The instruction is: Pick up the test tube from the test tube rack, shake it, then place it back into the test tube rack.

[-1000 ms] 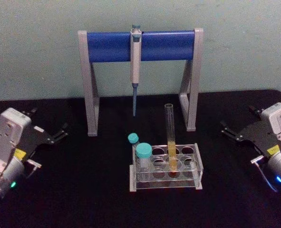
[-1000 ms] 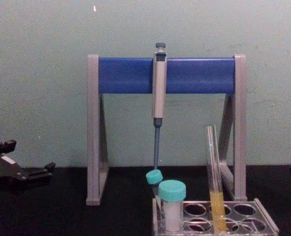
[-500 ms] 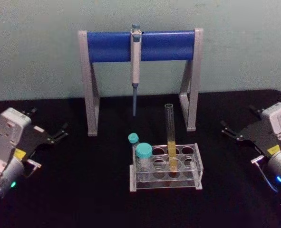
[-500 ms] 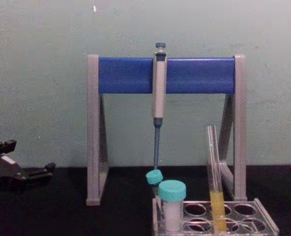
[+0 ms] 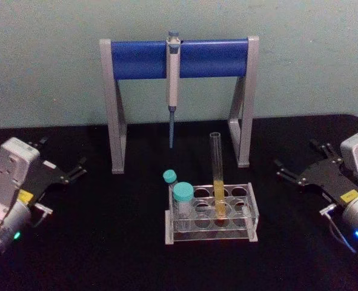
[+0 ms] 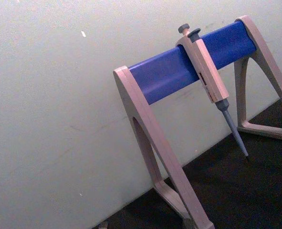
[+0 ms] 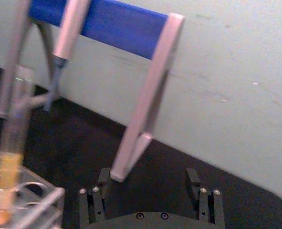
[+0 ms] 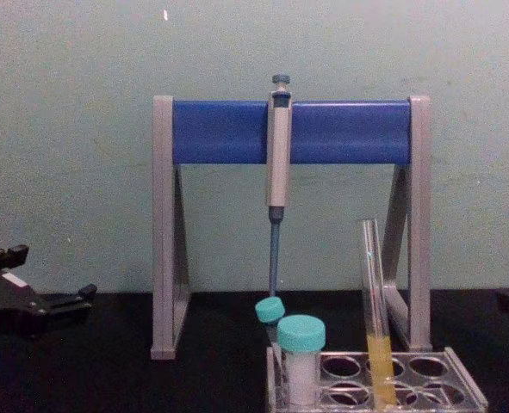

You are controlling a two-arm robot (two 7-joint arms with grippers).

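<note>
The test tube (image 5: pixel 217 182) stands upright in a middle hole of the clear test tube rack (image 5: pixel 251 216), with yellow-orange liquid in its lower part. The chest view has the tube (image 8: pixel 376 327) leaning slightly in the rack (image 8: pixel 462 380). My right gripper (image 5: pixel 281 170) hovers open to the right of the rack, fingers pointing toward it, well apart from the tube. Its wrist view has both fingers spread (image 7: pixel 148 183) and the tube (image 7: pixel 11 143) large off to one side. My left gripper (image 5: pixel 77 170) rests open at the far left of the table.
Two teal-capped vials (image 5: pixel 183 194) sit in the rack's left end. Behind the rack stands a grey-and-blue pipette stand (image 5: pixel 139 59) with a pipette (image 5: pixel 173 79) hanging from it. The table is black cloth, with a pale wall behind.
My right gripper has shifted a little leftward toward the rack. The left arm, tube and rack have not moved.
</note>
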